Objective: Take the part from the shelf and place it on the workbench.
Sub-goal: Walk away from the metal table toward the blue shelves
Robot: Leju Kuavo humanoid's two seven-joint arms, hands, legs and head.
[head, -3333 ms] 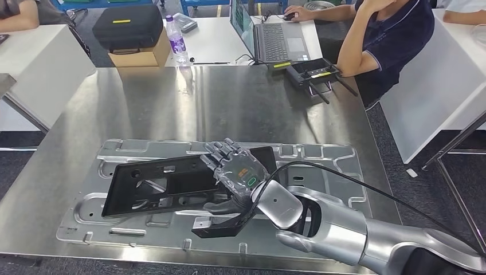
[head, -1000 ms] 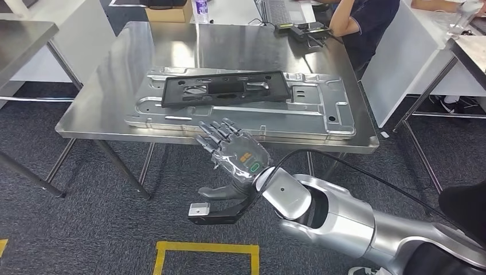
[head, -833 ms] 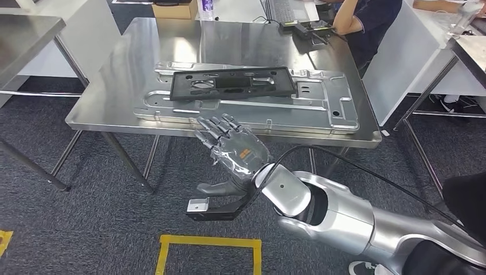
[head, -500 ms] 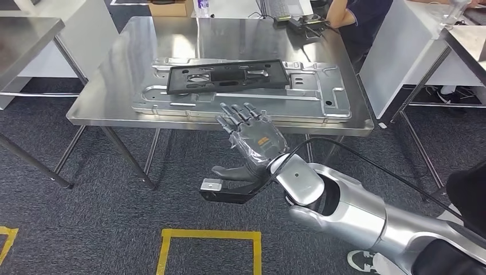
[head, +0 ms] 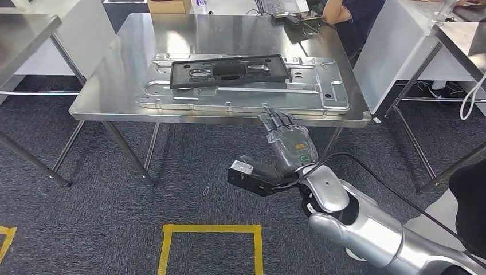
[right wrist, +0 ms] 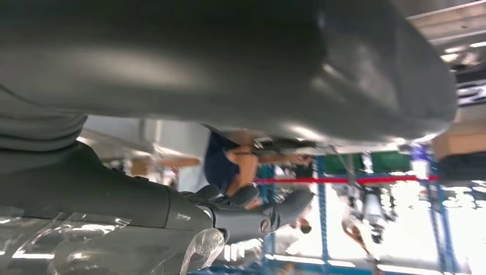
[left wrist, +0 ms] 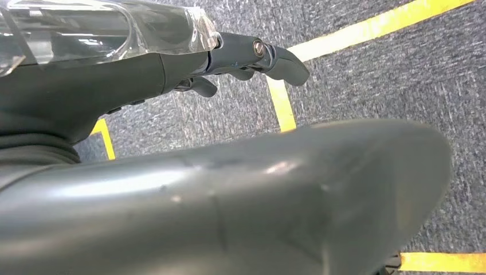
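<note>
The black plastic part [head: 229,70] lies flat on a large stamped metal plate [head: 321,97] on the steel workbench [head: 114,86]. My right hand [head: 289,143] hangs in front of the bench's near edge, higher than the tabletop and apart from the part. Its fingers are spread, its thumb points left, and it holds nothing. In the right wrist view the right hand [right wrist: 229,215] shows dark, loosely extended fingers with nothing between them. My left hand [left wrist: 172,69] hangs over the grey carpet, fingers stretched out and empty.
A person [head: 349,17] sits at the bench's far side beside a controller [head: 298,20] and a cardboard box [head: 168,6]. Another steel table [head: 23,34] stands at the left and a white table [head: 395,46] at the right. Yellow tape [head: 209,232] marks the floor.
The hand that lay on the part 3.3 s ago has left it on the plate. The camera has backed away from the bench. My right hand has swung to the right and higher.
</note>
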